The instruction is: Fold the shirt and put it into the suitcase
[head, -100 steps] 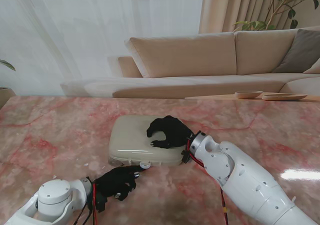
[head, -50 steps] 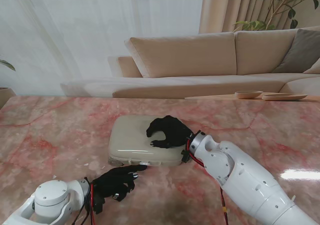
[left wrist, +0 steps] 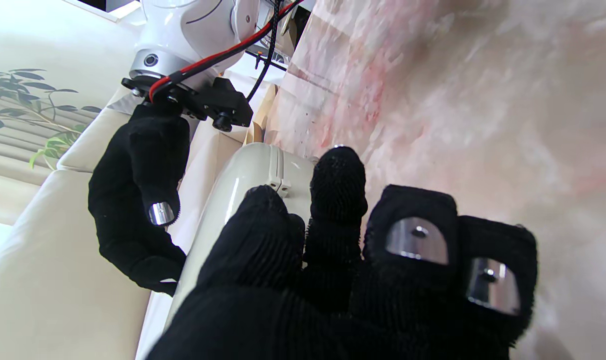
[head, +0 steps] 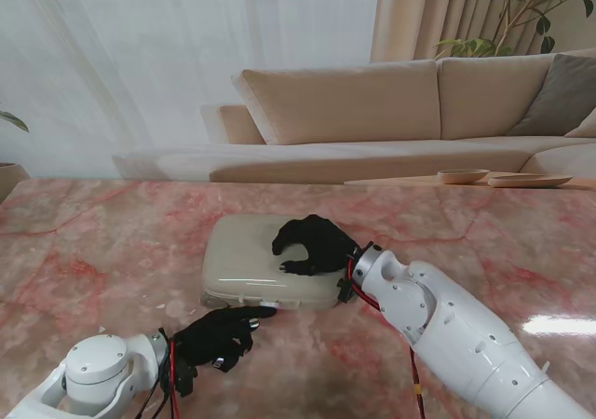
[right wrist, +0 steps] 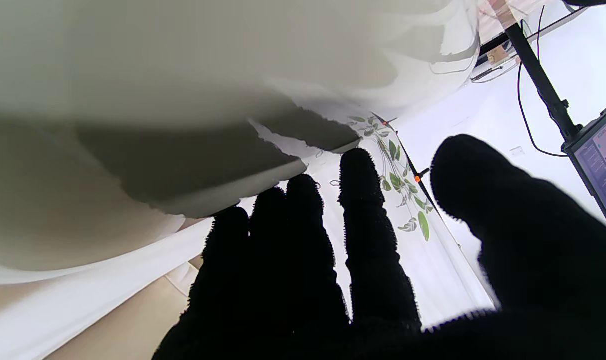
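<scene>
The cream hard-shell suitcase (head: 240, 251) lies closed on the pink marble table (head: 93, 251). No shirt shows in any view. My right hand (head: 312, 244) rests palm down on the lid's right part, fingers spread, holding nothing; in its wrist view the fingers (right wrist: 363, 240) lie along the pale lid (right wrist: 132, 75). My left hand (head: 219, 337) sits at the case's near edge with its fingers curled. Thumb and index finger (left wrist: 338, 175) are apart at the seam hardware (left wrist: 277, 184) of the suitcase (left wrist: 242, 170). I see the case's edge between them. That view also shows the right hand (left wrist: 137, 200).
A beige sofa (head: 391, 112) stands beyond the table's far edge, with shallow wooden dishes (head: 503, 177) on a ledge at the right. Bare marble surrounds the suitcase on all sides. A bright glare patch (head: 559, 326) lies on the table at the right.
My left hand drew slightly back, then reached the seam again. The small white round piece at its fingertip a second ago is now mostly covered. The right hand has not moved.
</scene>
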You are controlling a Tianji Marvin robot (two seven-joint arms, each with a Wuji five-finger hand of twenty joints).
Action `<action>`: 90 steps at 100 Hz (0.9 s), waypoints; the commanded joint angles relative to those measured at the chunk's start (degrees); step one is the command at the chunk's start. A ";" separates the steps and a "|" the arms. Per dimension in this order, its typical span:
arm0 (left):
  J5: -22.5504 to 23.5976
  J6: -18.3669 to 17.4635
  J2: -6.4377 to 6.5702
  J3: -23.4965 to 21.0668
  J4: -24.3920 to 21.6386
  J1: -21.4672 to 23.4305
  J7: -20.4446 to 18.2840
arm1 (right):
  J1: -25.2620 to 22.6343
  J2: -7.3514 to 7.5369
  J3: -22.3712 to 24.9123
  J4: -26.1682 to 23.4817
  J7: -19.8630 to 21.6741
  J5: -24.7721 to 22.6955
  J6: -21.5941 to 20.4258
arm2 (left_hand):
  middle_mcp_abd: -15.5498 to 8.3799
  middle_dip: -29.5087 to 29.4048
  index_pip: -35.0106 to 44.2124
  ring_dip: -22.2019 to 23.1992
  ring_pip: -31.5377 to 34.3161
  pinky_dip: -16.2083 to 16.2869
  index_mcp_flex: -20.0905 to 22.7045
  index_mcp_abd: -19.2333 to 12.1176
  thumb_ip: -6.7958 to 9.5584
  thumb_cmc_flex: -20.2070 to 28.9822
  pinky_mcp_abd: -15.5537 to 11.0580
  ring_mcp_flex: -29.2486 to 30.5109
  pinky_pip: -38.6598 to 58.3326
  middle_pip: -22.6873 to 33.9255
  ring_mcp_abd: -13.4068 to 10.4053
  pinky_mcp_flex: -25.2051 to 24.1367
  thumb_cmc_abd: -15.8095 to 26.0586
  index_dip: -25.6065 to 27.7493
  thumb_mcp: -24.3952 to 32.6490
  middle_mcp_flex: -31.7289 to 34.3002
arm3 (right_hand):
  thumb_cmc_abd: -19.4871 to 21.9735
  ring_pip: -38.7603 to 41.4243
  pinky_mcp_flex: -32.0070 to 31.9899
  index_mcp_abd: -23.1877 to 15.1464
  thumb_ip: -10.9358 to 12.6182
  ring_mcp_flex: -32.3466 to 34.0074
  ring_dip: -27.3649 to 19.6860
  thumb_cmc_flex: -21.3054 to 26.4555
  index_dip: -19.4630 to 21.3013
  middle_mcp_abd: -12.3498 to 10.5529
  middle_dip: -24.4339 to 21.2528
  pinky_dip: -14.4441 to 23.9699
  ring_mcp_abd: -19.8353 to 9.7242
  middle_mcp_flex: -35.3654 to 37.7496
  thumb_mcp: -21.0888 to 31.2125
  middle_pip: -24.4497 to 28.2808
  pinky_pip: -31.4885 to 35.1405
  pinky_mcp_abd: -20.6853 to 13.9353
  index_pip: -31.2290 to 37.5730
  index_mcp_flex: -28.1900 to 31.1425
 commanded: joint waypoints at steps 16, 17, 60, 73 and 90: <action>0.36 -0.36 -0.21 -0.01 -0.94 -0.20 0.46 | -2.21 0.47 -1.30 3.49 2.93 -0.43 0.86 | -0.24 0.48 -0.76 -0.26 4.49 -0.66 -0.08 -6.03 1.68 4.38 -3.78 2.90 13.31 1.50 -0.39 2.49 1.94 0.46 0.36 2.13 | 0.00 6.81 4.77 -0.83 -2.37 3.31 1.45 -2.71 0.16 2.05 0.59 1.87 5.57 1.01 0.40 -0.21 6.70 9.45 0.79 1.64; 0.37 -0.33 -0.22 -0.01 -0.93 -0.22 0.48 | -2.21 0.47 -1.29 3.49 2.95 -0.43 0.85 | -0.23 0.49 -0.75 -0.26 4.49 -0.66 -0.08 -5.99 1.69 4.38 -3.78 2.91 13.31 1.50 -0.41 2.49 1.92 0.47 0.40 2.13 | 0.00 6.82 4.78 -0.87 -2.36 3.35 1.46 -2.68 0.16 2.06 0.59 1.87 5.56 1.03 0.44 -0.21 6.71 9.47 0.79 1.67; -0.09 -0.25 -0.42 -0.19 -0.53 -1.08 0.76 | -2.08 0.60 -1.30 3.67 3.54 -0.29 0.84 | -0.49 0.86 -0.20 -0.32 4.66 -0.65 0.22 -4.80 1.72 4.38 -3.82 3.14 13.40 1.48 -0.59 2.63 1.90 0.83 0.34 2.34 | -0.42 6.88 4.93 -1.24 -2.50 3.65 1.41 -3.17 0.17 1.75 0.55 1.87 5.37 1.28 1.24 -0.26 6.87 9.44 0.80 1.85; -0.08 -0.56 -0.35 -0.02 -0.36 -1.37 0.42 | -1.99 0.64 -1.32 3.72 3.77 -0.23 0.84 | -0.40 0.92 -0.02 -0.35 4.68 -0.67 0.28 -4.77 1.74 4.38 -3.85 3.14 13.42 1.44 -0.59 2.65 1.83 0.94 0.38 2.35 | -0.29 6.81 5.02 -1.41 -2.55 3.57 1.36 -3.19 0.21 1.57 0.57 1.84 5.06 1.19 1.21 -0.18 6.86 9.25 0.89 1.67; 0.06 -0.58 -0.16 -0.02 -0.24 -1.45 -0.40 | -1.94 0.69 -1.28 3.71 3.90 -0.30 0.83 | -0.38 0.97 0.07 -0.37 4.69 -0.70 0.29 -4.55 1.71 4.38 -3.86 3.14 13.44 1.40 -0.59 2.65 1.80 1.01 0.25 2.34 | -0.04 6.75 4.95 -1.37 -2.56 3.45 1.34 -3.06 0.25 1.51 0.59 1.79 5.00 0.96 0.91 -0.10 6.77 9.15 0.97 1.35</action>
